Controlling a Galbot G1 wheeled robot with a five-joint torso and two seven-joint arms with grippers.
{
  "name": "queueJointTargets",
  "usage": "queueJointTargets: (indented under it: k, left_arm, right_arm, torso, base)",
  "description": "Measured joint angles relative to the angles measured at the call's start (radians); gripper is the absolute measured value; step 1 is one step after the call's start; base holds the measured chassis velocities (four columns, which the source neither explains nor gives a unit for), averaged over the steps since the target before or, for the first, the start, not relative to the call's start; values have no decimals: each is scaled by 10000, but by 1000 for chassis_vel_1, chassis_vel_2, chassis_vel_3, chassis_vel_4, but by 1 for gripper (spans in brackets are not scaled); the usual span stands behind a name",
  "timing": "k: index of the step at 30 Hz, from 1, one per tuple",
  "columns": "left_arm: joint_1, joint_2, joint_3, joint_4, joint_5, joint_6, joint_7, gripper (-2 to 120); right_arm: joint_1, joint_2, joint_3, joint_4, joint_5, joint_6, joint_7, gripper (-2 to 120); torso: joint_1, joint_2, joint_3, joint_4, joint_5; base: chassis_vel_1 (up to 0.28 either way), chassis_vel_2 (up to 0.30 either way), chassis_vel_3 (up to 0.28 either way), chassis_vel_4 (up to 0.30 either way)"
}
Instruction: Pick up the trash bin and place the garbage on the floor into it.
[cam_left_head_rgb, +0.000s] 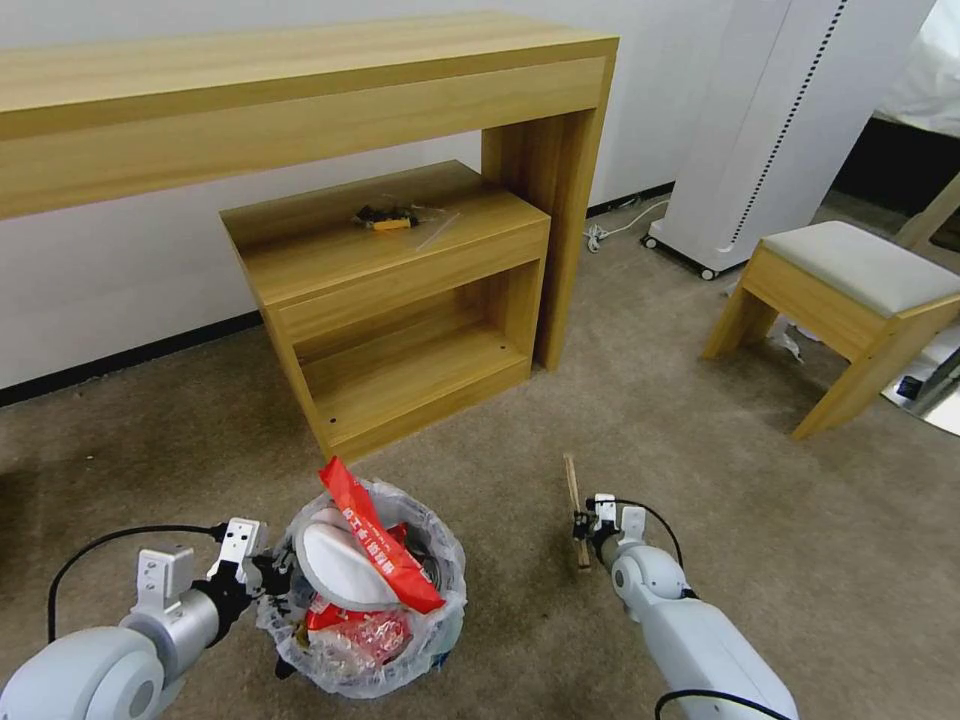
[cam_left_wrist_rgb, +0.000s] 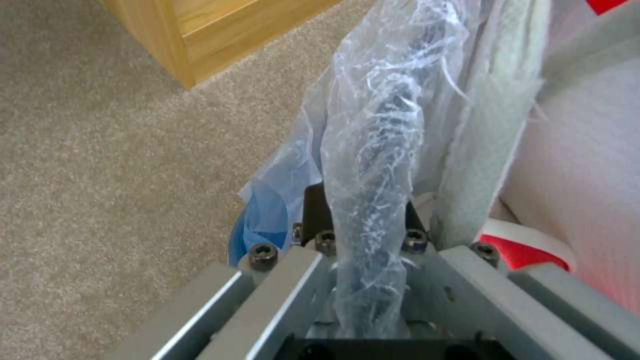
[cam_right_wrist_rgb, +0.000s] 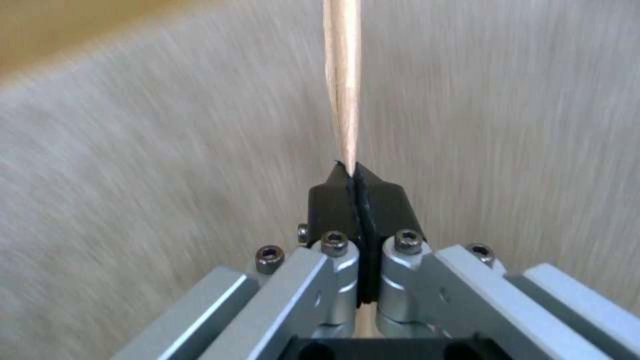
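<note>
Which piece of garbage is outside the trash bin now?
The thin wooden stick, pinched in the right gripper; the white slipper and red wrapper sit inside the bag-lined bin.

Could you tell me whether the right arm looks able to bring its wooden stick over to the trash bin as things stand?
Probably yes. The right gripper is shut on the wooden stick, and bare floor lies between it and the trash bin, held at its rim by the left gripper.

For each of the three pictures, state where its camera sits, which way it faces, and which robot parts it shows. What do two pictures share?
Head: high, facing forward-down at the carpet; both arms show.
Left wrist: along the left pincer, shut on the trash bin rim.
Right wrist: along the right pincer, shut on the wooden stick.
Shared: head view shows bin, stick, both pincers.
</note>
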Motion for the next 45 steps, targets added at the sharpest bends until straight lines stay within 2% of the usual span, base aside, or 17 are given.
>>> queueJointTargets:
  k: [2,5,6,9,10,12,13,16,17,20,21,24,25,28,32,45]
  left_arm:
    - [1,-20,-1,-7,-2,0,-10,0]
    - [17,-77,11,-14,-10,0,-139,0]
    - [17,-77,11,-14,-10,0,-139,0]
    - [-40,-90,43,31,-93,0,-315,0]
    - [-40,-90,43,31,-93,0,-315,0]
    - [-102,-93,102,102,-168,0,-510,0]
    - [-102,-93,102,102,-168,0,-510,0]
    - [-143,-105,149,169,-192,0,-670,0]
    - [-143,-105,149,169,-192,0,-670,0]
    - [-176,-99,161,226,-206,0,-814,0]
    - [-176,-99,161,226,-206,0,-814,0]
    - [-201,-80,162,273,-274,0,-905,0]
    - [-201,-80,162,273,-274,0,-905,0]
    - [-205,-86,162,285,-294,0,-926,0]
    - [-205,-100,162,272,-310,0,-926,0]
    - [-278,-99,200,243,-313,0,-904,0]
  right_arm:
    - [-49,-164,-1,413,-207,154,-98,0]
    - [-11,-1149,-158,2150,-764,694,-821,0]
    - [-11,-1149,-158,2150,-764,694,-821,0]
    - [332,-2068,-571,4294,-674,817,-1954,0]
    - [332,-2068,-571,4294,-674,817,-1954,0]
    - [572,-2477,-996,5442,-473,816,-2548,0]
    - [572,-2477,-996,5442,-473,816,-2548,0]
    - [1011,-2731,-1680,6720,-70,510,-2872,0]
    - [1011,-2731,-1680,6720,-70,510,-2872,0]
    - [1442,-2710,-2657,7653,263,95,-2782,0]
    - [1442,-2710,-2657,7653,263,95,-2782,0]
    - [1730,-2500,-3824,8073,480,-131,-2488,0]
    - [1730,-2500,-3824,8073,480,-131,-2488,0]
    - [1784,-2293,-4687,7953,409,-247,-2319,0]
    - [1667,-2204,-5174,7433,98,-205,-2282,0]
    - [1541,-2101,-5752,6575,-30,-234,-2166,0]
  torso:
    - [0,0,0,1,0]
    - [1,0,0,-2,-1]
    - [1,0,0,-2,-1]
    - [0,0,-1,1,-1]
    - [0,0,-1,1,-1]
    - [0,0,-1,1,-2]
    - [0,0,-1,1,-2]
    - [0,0,0,0,-2]
    - [0,0,0,0,-2]
    - [0,0,-1,1,-3]
    - [0,0,-1,1,-3]
    - [0,0,0,1,-3]
    - [0,0,0,1,-3]
    - [0,0,0,2,-2]
    - [0,0,1,0,-1]
    - [0,0,0,0,-1]
  base:
    - [0,0,0,0]
    - [0,0,0,0]
    - [0,0,0,0]
    - [0,0,0,0]
    - [0,0,0,0]
    - [0,0,0,0]
    - [0,0,0,0]
    - [0,0,0,0]
    - [0,0,0,0]
    - [0,0,0,0]
    - [0,0,0,0]
    - [0,0,0,0]
    - [0,0,0,0]
    - [0,0,0,0]
    - [0,0,0,0]
    - [0,0,0,0]
